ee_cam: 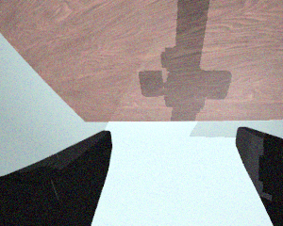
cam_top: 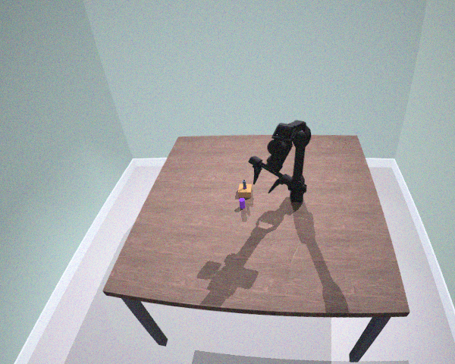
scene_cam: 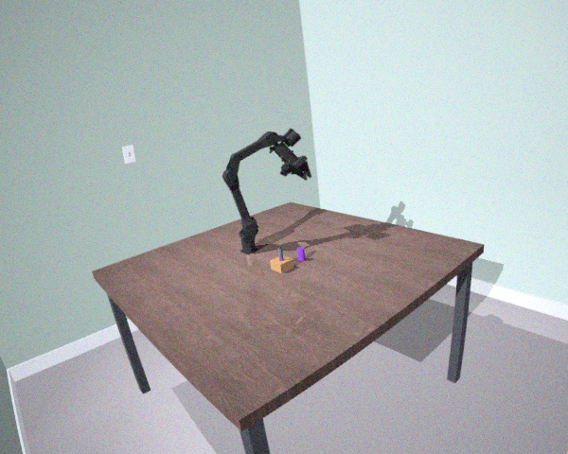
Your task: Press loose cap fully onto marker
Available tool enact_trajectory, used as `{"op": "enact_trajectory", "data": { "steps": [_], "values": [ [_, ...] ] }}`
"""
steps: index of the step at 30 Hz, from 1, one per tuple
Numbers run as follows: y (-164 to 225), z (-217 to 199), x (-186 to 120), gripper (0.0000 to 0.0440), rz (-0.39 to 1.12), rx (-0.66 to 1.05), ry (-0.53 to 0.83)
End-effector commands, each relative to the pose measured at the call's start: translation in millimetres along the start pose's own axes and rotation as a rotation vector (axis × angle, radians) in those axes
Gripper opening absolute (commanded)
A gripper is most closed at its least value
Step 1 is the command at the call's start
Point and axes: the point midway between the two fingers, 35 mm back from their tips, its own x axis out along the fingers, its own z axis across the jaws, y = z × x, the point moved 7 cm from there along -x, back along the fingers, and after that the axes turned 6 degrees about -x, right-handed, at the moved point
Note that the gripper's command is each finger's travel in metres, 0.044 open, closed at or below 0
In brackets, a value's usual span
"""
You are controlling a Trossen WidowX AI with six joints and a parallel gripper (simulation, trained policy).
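Note:
A dark marker [cam_top: 244, 183] [scene_cam: 280, 253] stands upright, uncapped, in the orange holder block [cam_top: 244, 193] [scene_cam: 281, 265]. The purple cap [cam_top: 242, 203] [scene_cam: 301, 253] stands loose on the table beside the block, on the side toward the front edge in the top view and to the right in the exterior view. My gripper [cam_top: 261, 188] [scene_cam: 308, 177] [ee_cam: 174, 137] is open and empty, with its fingers wide apart. It hangs high above the table, away from the cap and the block. The marker, block and cap are out of the wrist view.
The wooden table [cam_top: 173, 250] [scene_cam: 216, 312] [ee_cam: 75, 56] carries the arm's base beside the block. The arm's shadow falls across the table top. The wrist view shows the table's edge and a pale wall beyond it.

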Motion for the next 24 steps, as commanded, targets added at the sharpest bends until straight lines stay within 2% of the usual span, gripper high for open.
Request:
{"op": "enact_trajectory", "data": {
  "steps": [1, 24],
  "values": [
    [-0.1, 3.2, 8.1, 0.0331, -0.030, 0.025, 0.016],
    [-7.7, 29.1, 52.7, 0.0331, -0.186, 0.167, 0.093]
  ]
}}
